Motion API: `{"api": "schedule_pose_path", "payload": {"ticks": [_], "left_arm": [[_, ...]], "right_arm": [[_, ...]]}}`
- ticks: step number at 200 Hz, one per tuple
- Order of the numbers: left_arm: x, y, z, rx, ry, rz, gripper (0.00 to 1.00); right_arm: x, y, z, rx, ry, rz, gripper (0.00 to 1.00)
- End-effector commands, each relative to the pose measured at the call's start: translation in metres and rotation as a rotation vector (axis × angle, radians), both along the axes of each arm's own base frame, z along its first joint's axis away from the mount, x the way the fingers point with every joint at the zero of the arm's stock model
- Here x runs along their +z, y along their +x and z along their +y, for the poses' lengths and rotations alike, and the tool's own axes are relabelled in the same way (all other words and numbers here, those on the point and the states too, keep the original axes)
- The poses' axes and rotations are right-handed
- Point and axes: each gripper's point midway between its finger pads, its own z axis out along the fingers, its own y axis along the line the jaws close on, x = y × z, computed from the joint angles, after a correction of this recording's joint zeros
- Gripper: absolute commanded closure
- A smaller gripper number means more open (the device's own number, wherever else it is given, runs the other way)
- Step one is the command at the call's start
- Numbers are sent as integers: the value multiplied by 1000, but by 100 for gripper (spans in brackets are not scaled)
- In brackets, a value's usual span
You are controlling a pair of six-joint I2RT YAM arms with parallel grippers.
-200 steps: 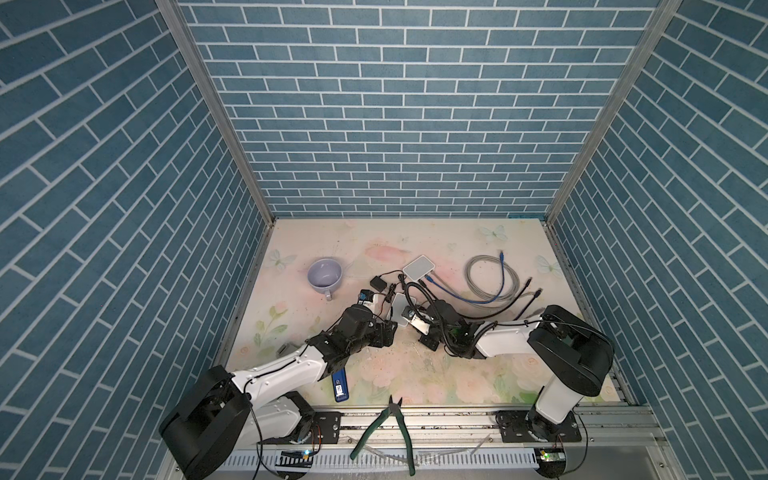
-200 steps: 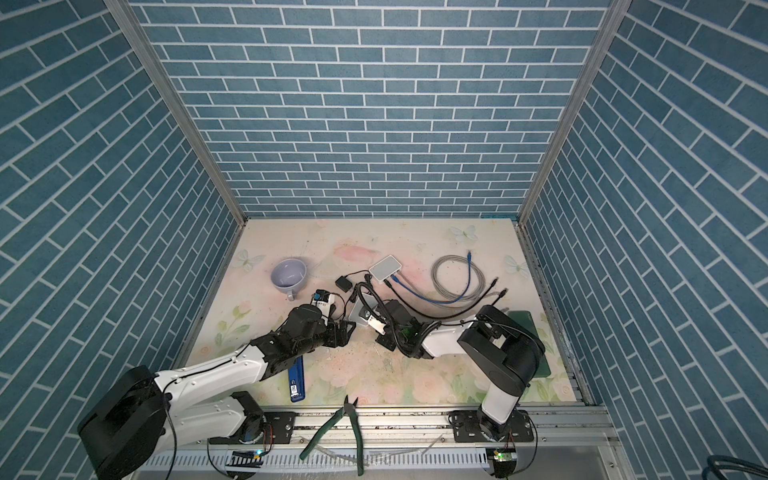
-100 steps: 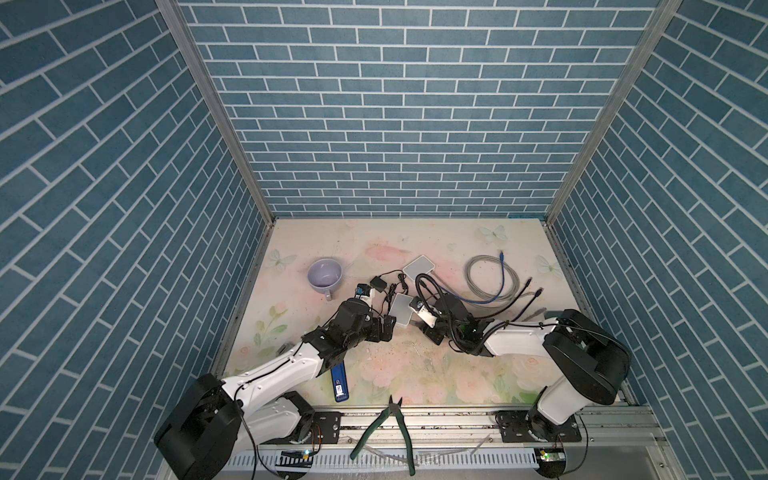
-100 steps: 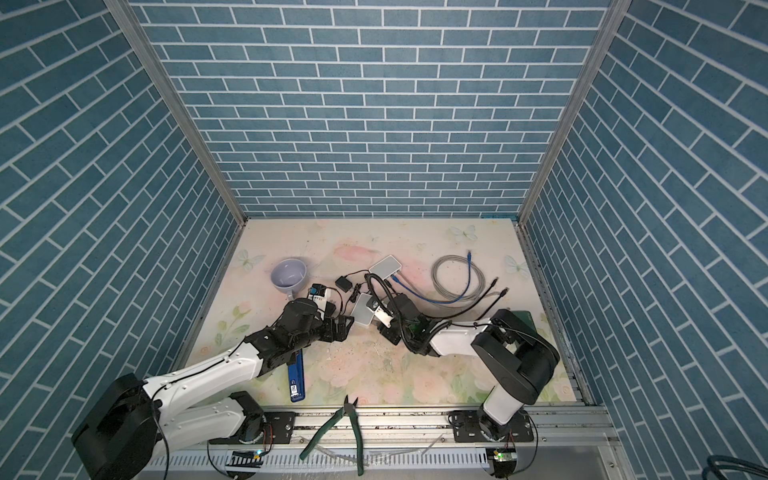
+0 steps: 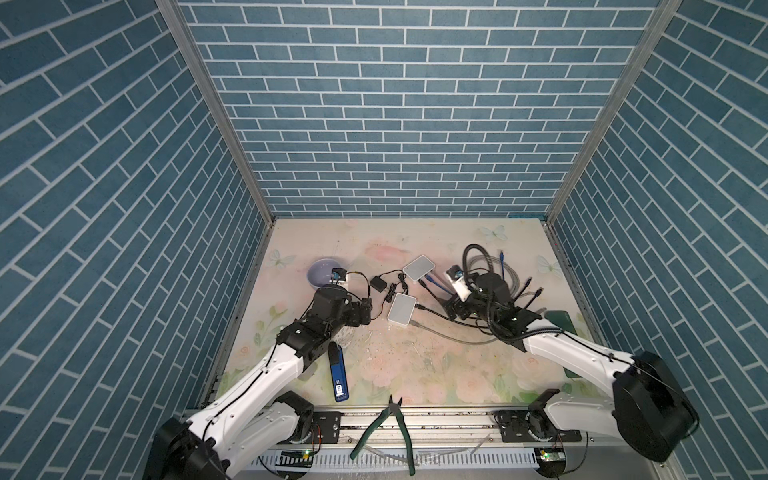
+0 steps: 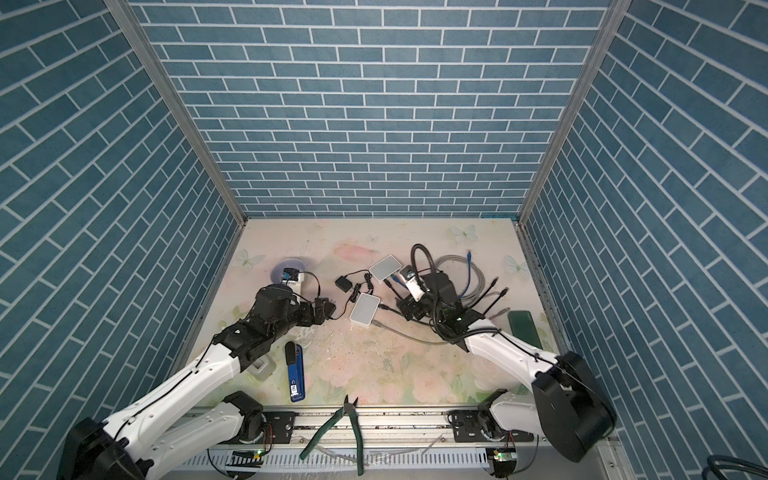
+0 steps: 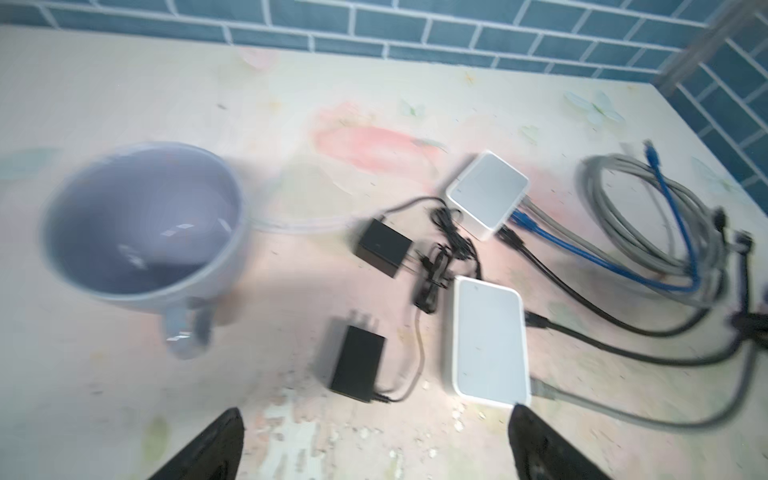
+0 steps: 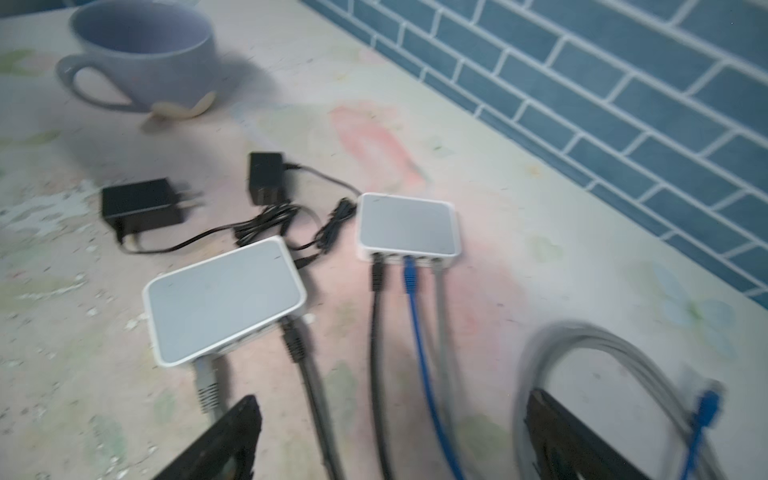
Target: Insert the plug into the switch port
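Two white switches lie mid-table. The near switch [image 5: 401, 308] [image 6: 364, 308] [image 7: 488, 336] [image 8: 224, 297] has a grey plug [image 8: 206, 380] [image 7: 544, 388] and a black plug [image 8: 293, 338] [image 7: 536, 320] sitting in its port side. The far switch [image 5: 418, 267] [image 8: 409, 226] holds black, blue and grey plugs. My left gripper [image 5: 365, 311] [image 6: 326, 311] [image 7: 376, 415] stands open just left of the near switch, holding nothing. To the right of that switch, my right gripper [image 5: 453, 309] [image 6: 409, 309] [image 8: 392, 399] is open above the cables, gripping none.
A lilac mug [image 5: 324, 272] stands at the back left. Two black power adapters [image 7: 359, 365] [image 7: 382, 247] lie left of the switches. Coiled grey and blue cables [image 5: 498, 270] sit at the right. A blue device [image 5: 338, 374], green pliers [image 5: 390, 428] and a dark green object [image 5: 561, 322] lie nearer the front.
Both grippers have opened. The right one let go of the cable at the near switch and drew back to the right; the left one pulled back to the left.
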Motion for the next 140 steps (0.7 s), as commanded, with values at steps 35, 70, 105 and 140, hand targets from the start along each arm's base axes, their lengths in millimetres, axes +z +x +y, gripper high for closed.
{"api": "schedule_pose_path", "payload": {"ticks": [35, 70, 105, 140], "left_arm": [[-8, -1, 109, 344, 285, 2, 0], [-17, 18, 117, 336, 372, -91, 0], [-31, 31, 110, 265, 340, -197, 0], [-45, 36, 113, 251, 250, -255, 1]], "right_arm": [[-17, 16, -122, -333, 23, 93, 1], [-34, 30, -175, -505, 94, 31, 1], [-51, 41, -193, -539, 125, -73, 1], [-56, 53, -192, -507, 149, -56, 1]]}}
